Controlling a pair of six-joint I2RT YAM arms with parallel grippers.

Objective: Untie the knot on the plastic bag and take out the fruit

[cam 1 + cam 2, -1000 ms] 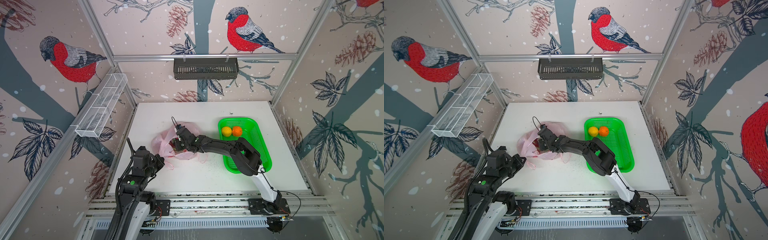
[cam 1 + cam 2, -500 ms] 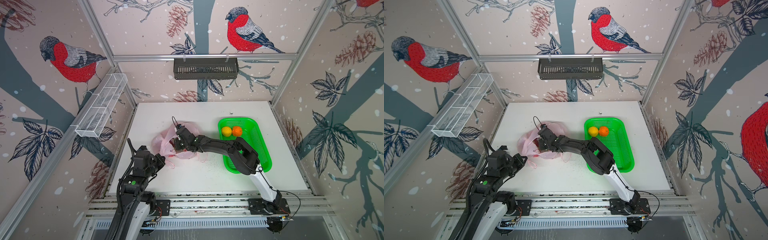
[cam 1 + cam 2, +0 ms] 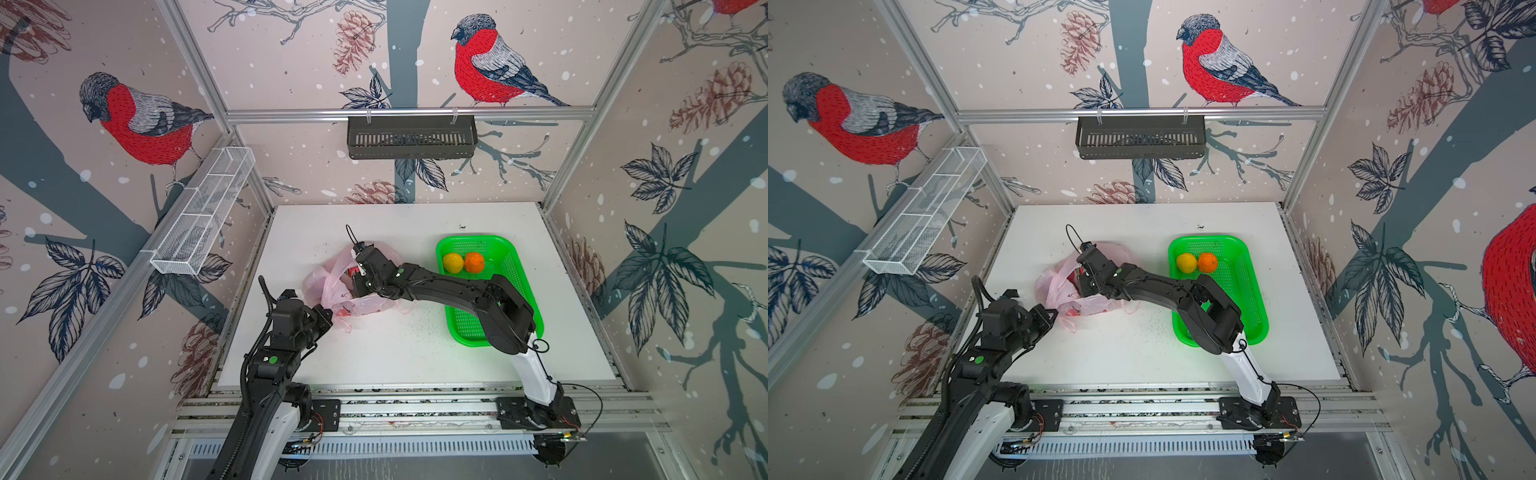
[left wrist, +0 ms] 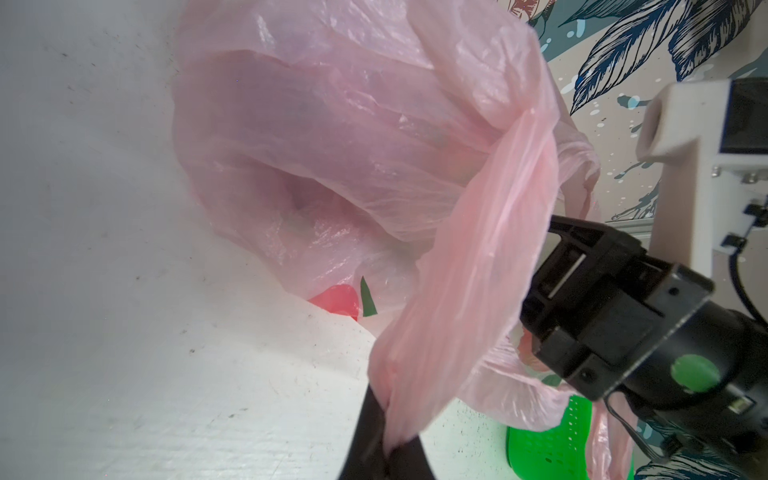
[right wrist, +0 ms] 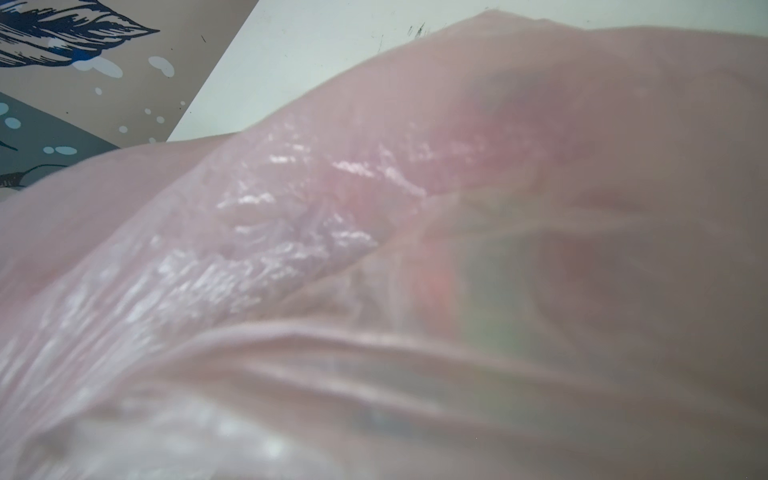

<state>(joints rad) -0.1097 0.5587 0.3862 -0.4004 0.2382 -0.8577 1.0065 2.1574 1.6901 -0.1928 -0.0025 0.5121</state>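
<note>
Our left gripper (image 4: 388, 446) pinches a strap (image 4: 469, 270) of the translucent pale pink plastic bag (image 3: 328, 286) on the white table (image 3: 415, 353); our right gripper (image 3: 355, 286), closed, is buried in the bag's mouth, what it grips we cannot tell; 2 fruits, yellow lemon-like ball (image 3: 452, 262) and orange (image 3: 474, 262), sit side by side inside the bright green mesh basket (image 3: 513, 291).

No lettering, number or brand name can be read in any view. The red and green seen on the plastic bag (image 4: 332, 145) are its contents showing through. The round green sticker (image 4: 695, 372) on the right arm's wrist is blank, and so is the green sticker (image 3: 272, 359) on the left arm.
</note>
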